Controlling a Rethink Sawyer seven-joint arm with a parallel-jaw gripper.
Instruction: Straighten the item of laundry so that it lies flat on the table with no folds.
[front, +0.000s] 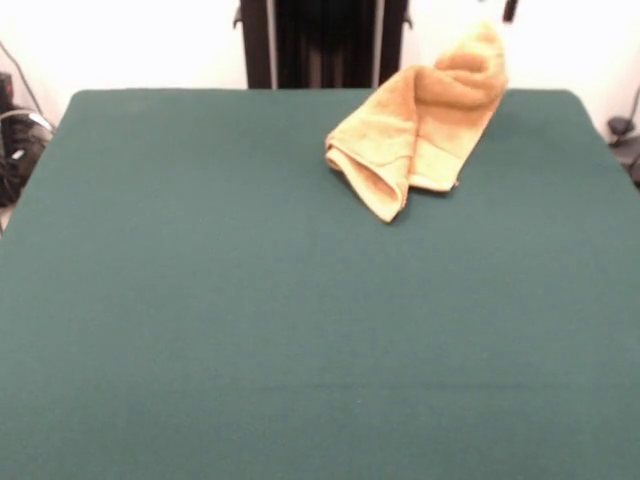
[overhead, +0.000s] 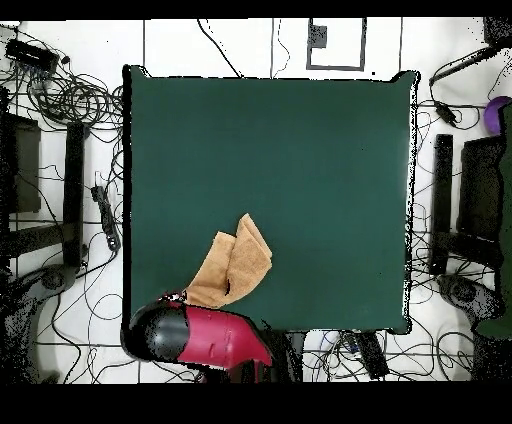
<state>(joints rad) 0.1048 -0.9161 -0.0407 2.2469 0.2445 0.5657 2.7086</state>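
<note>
The mustard-orange towel (front: 420, 130) lies bunched and folded at the far right of the green table (front: 250, 330). One end of it is up off the cloth near the gripper (front: 509, 11), of which only a dark tip shows at the top edge. The gripper is open. The low end of the towel rests on the table in doubled layers. In the overhead view the towel (overhead: 232, 268) sits near the table's (overhead: 300, 160) bottom-left edge. One end of it runs under the red arm (overhead: 205, 337), which hides the gripper.
The robot's dark pedestal (front: 325, 40) stands behind the table's far edge. Cables and stands (overhead: 70, 150) crowd the floor on both sides of the table. The towel is close to the table's edge on the robot's side.
</note>
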